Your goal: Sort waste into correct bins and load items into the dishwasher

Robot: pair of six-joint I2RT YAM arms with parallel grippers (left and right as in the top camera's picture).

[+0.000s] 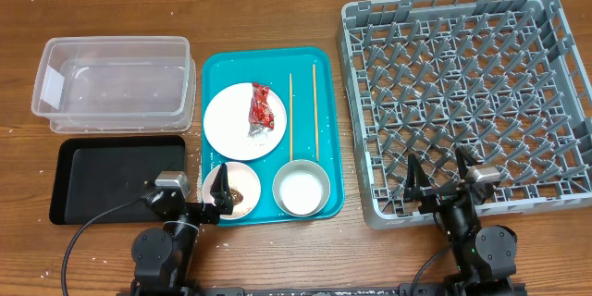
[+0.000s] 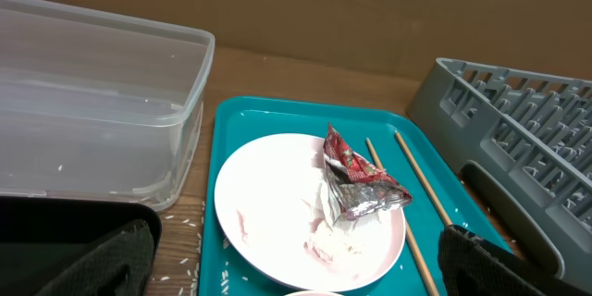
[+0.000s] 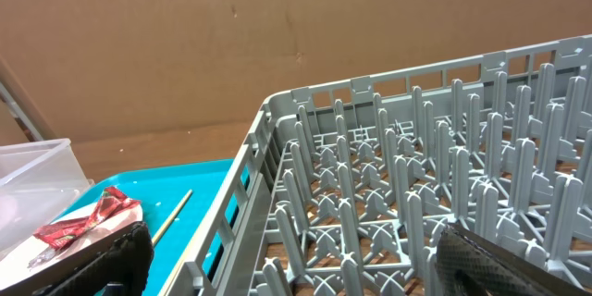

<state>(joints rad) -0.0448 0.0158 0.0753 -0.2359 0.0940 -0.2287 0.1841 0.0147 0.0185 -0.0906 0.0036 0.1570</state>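
Judging from the layout, no sorting or loading step is complete. The grey dish rack (image 1: 356,102) stands empty on the table (image 1: 305,254), at the right. The teal tray (image 1: 326,65) holds all visible dishes. The clear tub (image 1: 111,79) and black tray (image 1: 116,178) contain nothing. The white plate (image 1: 227,120) carries the red wrapper (image 1: 262,111), with two chopsticks (image 1: 314,111) beside it. A bowl with brown scraps (image 1: 233,190) and a white bowl (image 1: 302,188) sit nearest the arms. Rice grains (image 2: 188,236) lie loose on the table. The left gripper (image 2: 296,254) and right gripper (image 1: 437,178) hover with fingers apart, holding nothing.
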